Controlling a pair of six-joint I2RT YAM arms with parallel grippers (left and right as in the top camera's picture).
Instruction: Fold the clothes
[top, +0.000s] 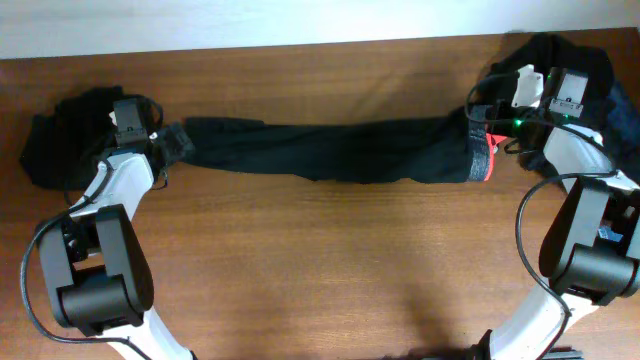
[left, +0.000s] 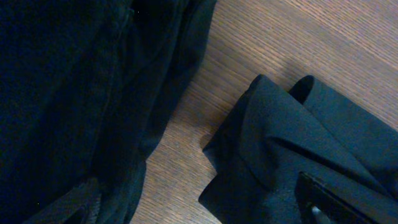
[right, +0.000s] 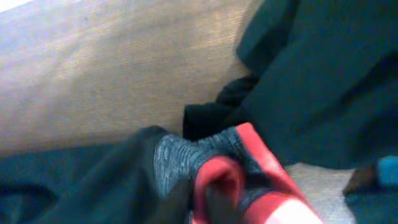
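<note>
Long black trousers (top: 340, 150) lie stretched across the table between my two grippers. My left gripper (top: 178, 141) is open at the leg end, which shows as bunched black cloth in the left wrist view (left: 273, 143); one dark finger (left: 323, 200) pokes out under it. My right gripper (top: 487, 128) is shut on the waist end, where the grey waistband (right: 177, 155) and red-orange lining (right: 264, 155) are folded around my fingers and hide them. The red lining also shows in the overhead view (top: 487, 165).
A heap of black clothes (top: 60, 135) lies at the far left, also in the left wrist view (left: 74, 93). Another dark heap (top: 590, 75) sits at the far right corner, also in the right wrist view (right: 323, 74). Bare wooden table (top: 330, 260) spreads in front.
</note>
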